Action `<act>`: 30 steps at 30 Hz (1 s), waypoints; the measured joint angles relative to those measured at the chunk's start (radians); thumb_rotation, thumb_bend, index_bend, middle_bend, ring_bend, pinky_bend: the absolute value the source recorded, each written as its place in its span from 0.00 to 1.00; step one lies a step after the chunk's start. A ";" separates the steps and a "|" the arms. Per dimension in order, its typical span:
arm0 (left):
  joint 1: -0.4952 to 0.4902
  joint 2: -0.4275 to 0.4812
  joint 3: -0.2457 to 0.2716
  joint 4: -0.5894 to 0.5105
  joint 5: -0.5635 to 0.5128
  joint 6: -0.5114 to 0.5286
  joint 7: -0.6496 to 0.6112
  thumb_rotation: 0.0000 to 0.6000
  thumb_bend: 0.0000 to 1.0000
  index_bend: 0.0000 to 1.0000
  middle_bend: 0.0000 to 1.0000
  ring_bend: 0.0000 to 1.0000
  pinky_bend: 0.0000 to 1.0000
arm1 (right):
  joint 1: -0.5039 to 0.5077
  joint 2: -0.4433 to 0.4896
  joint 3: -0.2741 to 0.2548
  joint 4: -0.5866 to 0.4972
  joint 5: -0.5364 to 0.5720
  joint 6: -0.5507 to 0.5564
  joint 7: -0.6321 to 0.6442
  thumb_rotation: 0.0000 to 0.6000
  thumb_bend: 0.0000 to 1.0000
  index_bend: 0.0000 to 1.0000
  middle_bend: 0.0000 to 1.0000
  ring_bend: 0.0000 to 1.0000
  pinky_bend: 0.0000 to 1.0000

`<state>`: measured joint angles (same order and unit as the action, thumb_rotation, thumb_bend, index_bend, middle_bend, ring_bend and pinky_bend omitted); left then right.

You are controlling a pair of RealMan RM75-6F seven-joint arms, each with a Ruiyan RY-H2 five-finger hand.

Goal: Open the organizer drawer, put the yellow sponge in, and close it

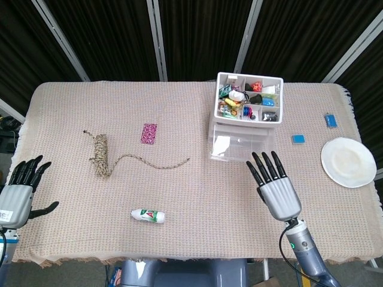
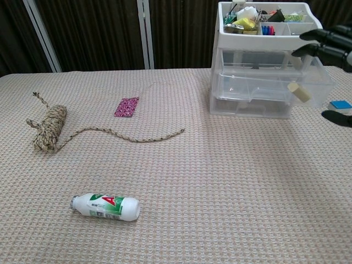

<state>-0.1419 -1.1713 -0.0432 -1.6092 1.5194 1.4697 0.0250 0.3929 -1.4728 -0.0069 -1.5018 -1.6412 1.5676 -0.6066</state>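
While the right hand hovers spread and empty at the organizer's six o'clock, its light plastic drawer, sponge inside, likely slides shut under a gentle front push.

Table fills my head view, covered edge to edge in beige waffle-weave cloth — fringe along left and right edges. Behind far edge, black pleated curtain, crossed by pale metal frame bars, some slanted. Light even, soft shadows only. At near edge I see some grey floor — and my own torso and right arm.
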 measured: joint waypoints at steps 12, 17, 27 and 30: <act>0.000 -0.001 -0.002 0.002 -0.002 -0.001 -0.008 1.00 0.18 0.10 0.00 0.00 0.00 | -0.054 -0.139 -0.060 0.332 -0.110 -0.001 -0.203 1.00 0.20 0.04 0.00 0.00 0.00; -0.001 0.000 -0.002 0.001 -0.003 -0.003 -0.010 1.00 0.18 0.10 0.00 0.00 0.00 | -0.055 -0.178 -0.052 0.383 -0.118 -0.026 -0.235 1.00 0.20 0.04 0.00 0.00 0.00; -0.001 0.001 -0.001 0.000 -0.003 -0.005 -0.009 1.00 0.18 0.10 0.00 0.00 0.00 | -0.041 -0.223 -0.011 0.425 -0.104 -0.072 -0.276 1.00 0.20 0.04 0.00 0.00 0.00; -0.001 0.001 -0.001 -0.001 -0.003 -0.006 -0.009 1.00 0.18 0.10 0.00 0.00 0.00 | -0.032 -0.236 0.005 0.435 -0.097 -0.085 -0.286 1.00 0.20 0.04 0.00 0.00 0.00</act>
<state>-0.1431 -1.1703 -0.0440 -1.6097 1.5161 1.4639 0.0162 0.3609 -1.7088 -0.0017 -1.0668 -1.7382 1.4821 -0.8930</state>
